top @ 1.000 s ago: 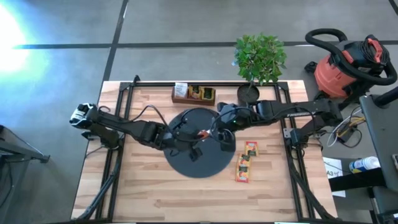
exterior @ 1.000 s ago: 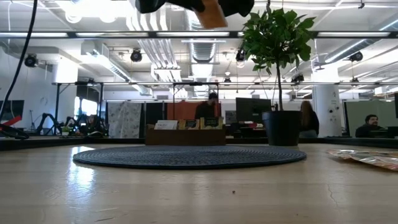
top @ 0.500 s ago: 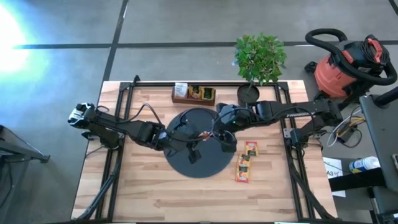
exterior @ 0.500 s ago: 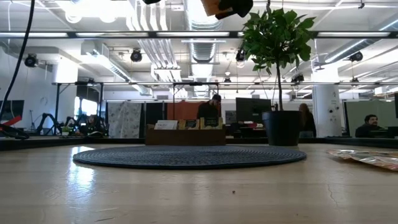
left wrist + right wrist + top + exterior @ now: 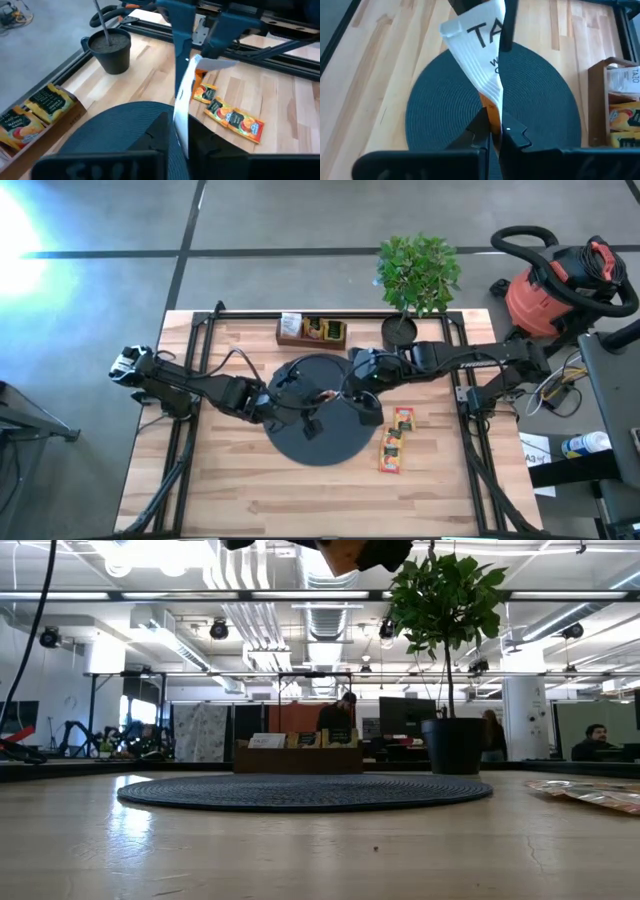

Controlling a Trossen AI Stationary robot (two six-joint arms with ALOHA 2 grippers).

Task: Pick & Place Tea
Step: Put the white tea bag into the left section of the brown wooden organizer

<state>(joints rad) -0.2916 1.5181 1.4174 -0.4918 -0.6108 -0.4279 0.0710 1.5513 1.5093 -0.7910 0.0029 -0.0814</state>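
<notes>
Hanging over the middle of the table, above the round black mat point(image 5: 322, 448), the two grippers meet at one tea sachet point(image 5: 479, 44).

The left gripper point(image 5: 180, 136) reaches in from the table's left edge. The sachet's thin edge runs down into it. It is not clear if it is pinching the paper or has let go.

The sachet is white with orange. It is up in the air between the two arms and touches nothing below it.

The right gripper point(image 5: 492, 126) reaches in from the table's right edge. It is closed tight on the sachet's orange end.

A few things could go wrong here. If both grippers are holding on and one arm pulls away, the thin paper could tear or crumple. If the right gripper has only a small bit of the corner, the sachet could slip out and drop onto the mat. It could also swing and twist. Then it would not fit neatly into the wooden box point(image 5: 312, 331) at the back edge.

More sachets point(image 5: 394, 444) lie near the right edge, just off the mat. A low swing of the right arm could knock them.
</notes>
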